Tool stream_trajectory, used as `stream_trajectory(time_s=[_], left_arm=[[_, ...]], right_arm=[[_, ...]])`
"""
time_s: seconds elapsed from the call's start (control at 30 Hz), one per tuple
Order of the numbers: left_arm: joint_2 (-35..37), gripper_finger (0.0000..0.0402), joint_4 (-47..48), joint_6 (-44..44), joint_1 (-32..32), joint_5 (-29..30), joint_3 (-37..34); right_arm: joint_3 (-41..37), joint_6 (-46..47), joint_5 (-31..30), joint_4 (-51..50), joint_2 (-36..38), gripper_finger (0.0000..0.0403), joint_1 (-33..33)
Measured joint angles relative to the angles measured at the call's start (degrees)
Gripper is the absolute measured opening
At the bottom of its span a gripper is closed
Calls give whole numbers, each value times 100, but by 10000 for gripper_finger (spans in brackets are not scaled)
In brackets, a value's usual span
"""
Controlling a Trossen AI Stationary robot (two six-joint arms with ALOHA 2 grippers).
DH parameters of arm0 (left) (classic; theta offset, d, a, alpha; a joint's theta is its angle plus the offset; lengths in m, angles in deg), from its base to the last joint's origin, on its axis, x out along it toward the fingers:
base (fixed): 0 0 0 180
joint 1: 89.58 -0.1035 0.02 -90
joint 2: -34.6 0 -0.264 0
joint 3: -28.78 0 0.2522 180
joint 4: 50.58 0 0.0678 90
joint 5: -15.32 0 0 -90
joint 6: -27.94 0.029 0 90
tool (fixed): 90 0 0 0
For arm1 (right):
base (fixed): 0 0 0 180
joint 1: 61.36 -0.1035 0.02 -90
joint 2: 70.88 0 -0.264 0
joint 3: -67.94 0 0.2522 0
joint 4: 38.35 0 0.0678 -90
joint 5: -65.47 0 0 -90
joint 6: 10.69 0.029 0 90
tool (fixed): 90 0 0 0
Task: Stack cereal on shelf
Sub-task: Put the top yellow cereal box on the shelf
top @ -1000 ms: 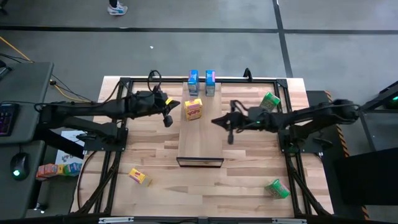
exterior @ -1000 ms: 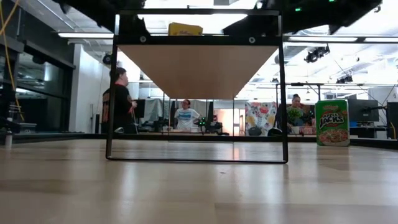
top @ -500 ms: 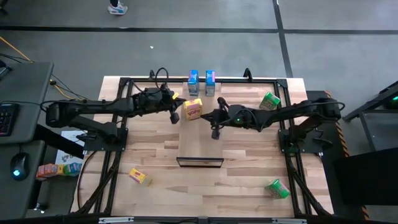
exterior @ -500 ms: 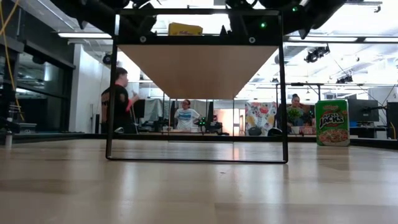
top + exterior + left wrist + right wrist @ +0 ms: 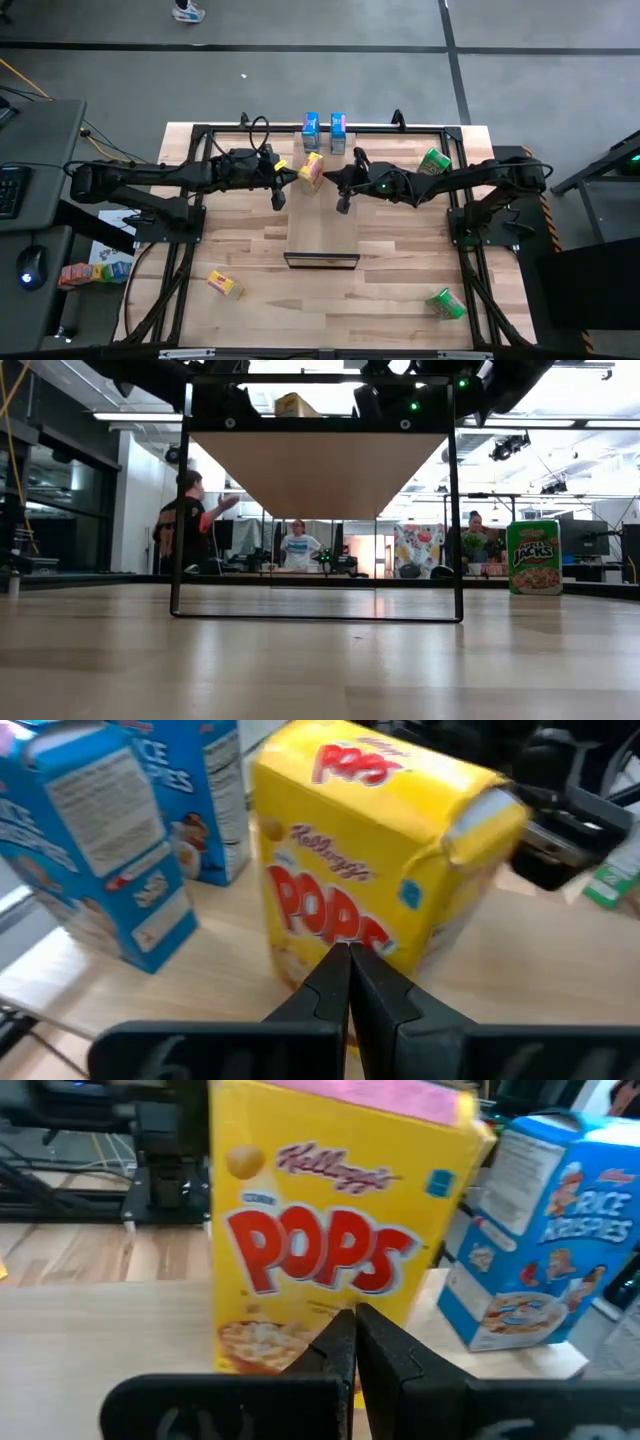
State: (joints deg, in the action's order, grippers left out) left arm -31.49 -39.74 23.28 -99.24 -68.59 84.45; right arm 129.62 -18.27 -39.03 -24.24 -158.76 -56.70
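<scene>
Claw status, high view: left claw and right claw are both closed, gripping nothing, flanking the yellow cereal box on the shelf. Two blue cereal boxes stand at the shelf's far end. Green boxes and a second yellow box lie on the desk.

Low view: a green box stands upright on the desk.

Left wrist view: closed fingers point at the tilted yellow box.

Right wrist view: closed fingers face the same box.
</scene>
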Motion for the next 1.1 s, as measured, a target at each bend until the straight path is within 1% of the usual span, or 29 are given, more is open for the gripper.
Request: stream_trajectory(time_s=[0.07, 0.3, 0.43, 0.53, 0.7, 0.8, 0.93, 1.03, 1.1], left_arm=[[0, 0, 9, -66, 83, -4, 0], [0, 0, -48, -149, 299, 0, 0], [-27, 0, -120, -310, 347, 0, 0], [-28, 0, -135, -316, 349, 24, 0], [-28, 0, -125, -116, 262, 399, 0], [-26, 0, -94, 37, 101, 433, 0], [-26, 0, 81, 244, -190, 202, 0], [-26, 0, 150, 278, -420, -169, 0], [-26, 0, 153, 286, -545, -403, 0]], right_arm=[[2, -24, 22, 232, -60, 0, 31], [2, 5, 127, 308, -97, 0, 186], [2, 40, 272, 655, -222, 0, 254], [2, 70, 425, 799, -299, 0, 287], [2, 47, 310, 705, -267, 0, 285], [2, -2, 287, 595, -231, 0, 285], [2, 174, 254, 74, -235, 0, 278], [2, 288, 249, -354, -238, 0, 208], [2, 298, 276, -409, -238, 0, 152]])
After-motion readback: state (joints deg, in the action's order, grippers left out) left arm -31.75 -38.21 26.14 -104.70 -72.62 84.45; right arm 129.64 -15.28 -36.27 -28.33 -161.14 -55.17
